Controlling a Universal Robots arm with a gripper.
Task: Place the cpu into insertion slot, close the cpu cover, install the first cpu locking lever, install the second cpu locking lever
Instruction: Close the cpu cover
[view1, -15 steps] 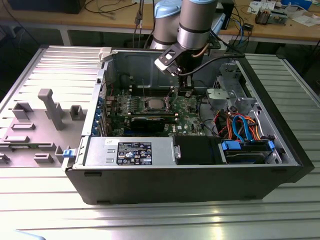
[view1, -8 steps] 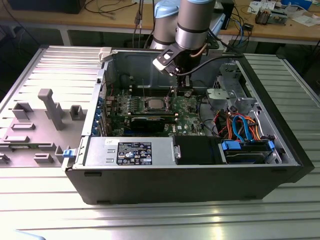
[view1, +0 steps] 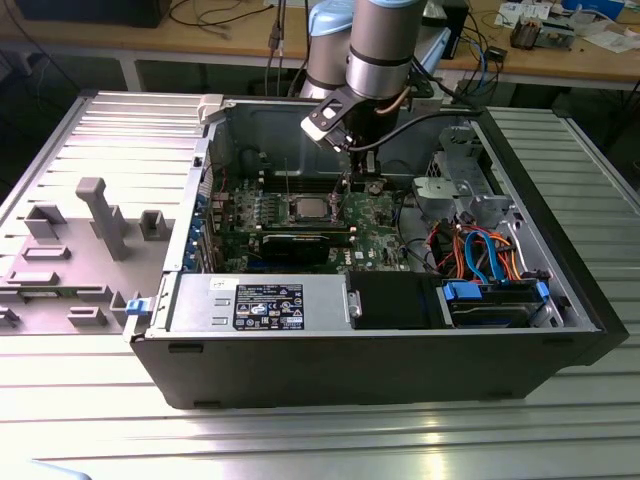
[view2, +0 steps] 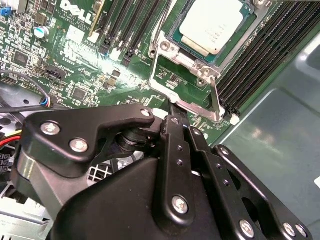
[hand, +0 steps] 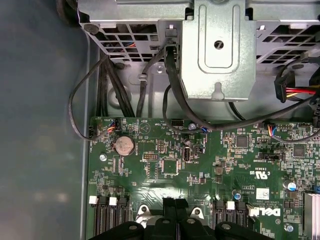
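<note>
In the second wrist view, closest in: seeing the gripper (view2: 172, 109) with fingers pressed together, tips touching or sitting just under the free edge of the cover (view2: 192, 104). Not managing to tell whether pinching that edge or only bearing on it; own linkage blocking the contact point.

Reading the cover as standing up off the board (view2: 65, 65), tilted, green showing through its window, so not yet down.

Just beyond: finding the cpu (view2: 212, 25) already lying flat in the slot (view2: 170, 46), silver top up. Calling step one done and treating cover closing as the step in hand.

Judging that this calls for swinging the free edge about the hinge side, over and down onto the cpu, keeping the tips off the cpu's top and clear of the memory slots (view2: 270, 45) just beside.

Spotting one thin wire lever (view2: 161, 27) standing off the slot's side, looking unlatched. Not making out the other one.

Further out, in the exterior view: seeing the arm (view1: 380, 60) reaching down into the open case (view1: 350, 370), placing the gripper just beside the slot toward the exterior view's right, with the graphics card (view1: 300, 245) nearer the camera than the cpu.

Losing part of the cpu and slot at the picture edge in the second wrist view. Not resolving the cover's tilt in the exterior view.
</note>
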